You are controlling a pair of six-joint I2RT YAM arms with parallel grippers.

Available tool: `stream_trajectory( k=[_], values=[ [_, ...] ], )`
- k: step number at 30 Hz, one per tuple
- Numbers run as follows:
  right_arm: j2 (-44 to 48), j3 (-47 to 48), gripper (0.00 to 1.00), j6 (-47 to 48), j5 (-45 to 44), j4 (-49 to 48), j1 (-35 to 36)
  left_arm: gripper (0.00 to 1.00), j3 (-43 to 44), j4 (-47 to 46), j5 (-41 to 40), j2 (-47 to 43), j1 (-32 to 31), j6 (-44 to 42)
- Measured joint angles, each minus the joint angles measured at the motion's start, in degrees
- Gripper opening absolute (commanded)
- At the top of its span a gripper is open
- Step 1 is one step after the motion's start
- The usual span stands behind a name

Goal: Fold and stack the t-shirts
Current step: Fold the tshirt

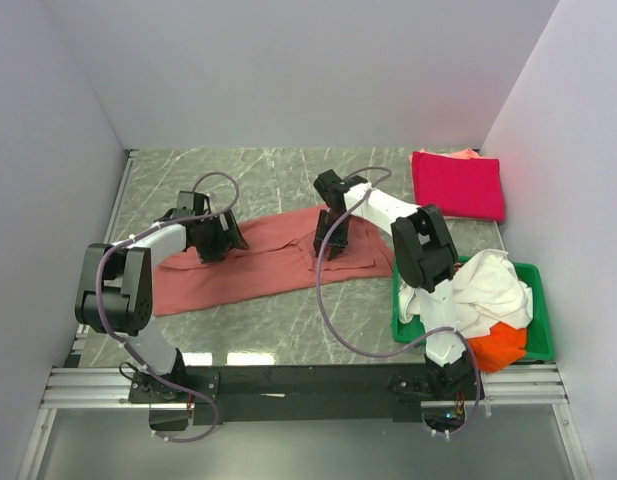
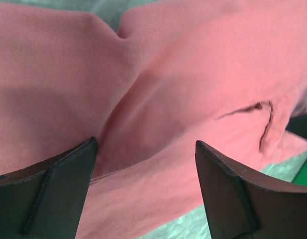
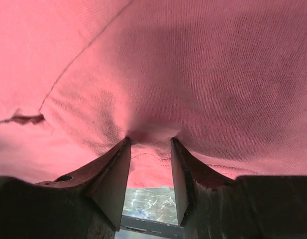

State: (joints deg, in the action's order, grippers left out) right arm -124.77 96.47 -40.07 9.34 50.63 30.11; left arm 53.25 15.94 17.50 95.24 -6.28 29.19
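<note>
At mid-worktop (image 1: pixel 288 180), working on the large salmon-red t-shirt (image 1: pixel 258 268), spread crosswise, rumpled, already folded lengthwise into a long strip. Left jaws: released, parted wide and lowered over the cloth near its far edge, with only a shallow crease between them. Right jaws: part open and lowered over a small pucker of the same shirt towards its right end, just at the hem.

Judged as partway through the folding, with both sides only lined up. Apparently done already: crimson-pink t-shirt (image 1: pixel 458 186), folded square at the far right corner. Waiting in the green tray (image 1: pixel 536 300) beside the right arm: white t-shirt (image 1: pixel 493 285) and orange t-shirt (image 1: pixel 496 345), both bundled loosely.

Next, most likely: close each pair of jaws on its own pinch of cloth, then raise both ends together and evenly, carry the edge across, and lay it down without dragging the rest. Worth watching for an uneven lift or a slipped pinch, either likely to skew the fold.
</note>
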Motion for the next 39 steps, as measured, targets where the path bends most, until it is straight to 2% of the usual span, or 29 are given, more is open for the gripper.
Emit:
stream_trajectory(
  k=[5,10,13,16,21,25,33,39],
  values=[
    [-5.09,8.59,0.46,-0.59,-1.14,5.38,-0.74,0.86,-0.59,0.98,1.68,-0.63,-0.04,-0.20],
    [-12.33,21.53,0.46,-0.79,-1.86,10.36,-2.86,0.86,-0.59,3.41,3.15,-1.05,-0.17,-0.61],
    [-16.65,29.66,0.46,-0.81,-2.01,11.58,-4.87,0.86,-0.59,5.31,3.80,-1.55,-0.26,-0.72],
    [-18.62,33.20,0.46,-0.74,-1.16,10.91,-6.71,0.86,-0.59,6.99,4.42,-2.08,-0.33,-1.07],
    [-18.67,33.07,0.47,0.74,1.79,7.19,-8.44,0.86,-0.66,8.92,5.40,-3.65,-0.35,-1.27],
    [-16.57,29.42,0.49,2.67,3.43,2.56,-8.66,0.86,-0.76,8.94,5.70,-5.42,-0.35,-1.33],
    [-11.17,30.29,0.50,7.41,6.60,1.09,-8.66,0.86,-3.58,8.76,5.35,-7.30,-0.44,-1.29],
    [-3.43,22.58,0.50,8.66,5.90,1.16,-8.63,0.86,-5.49,9.01,4.63,-7.30,-0.57,-1.07]
  ],
)
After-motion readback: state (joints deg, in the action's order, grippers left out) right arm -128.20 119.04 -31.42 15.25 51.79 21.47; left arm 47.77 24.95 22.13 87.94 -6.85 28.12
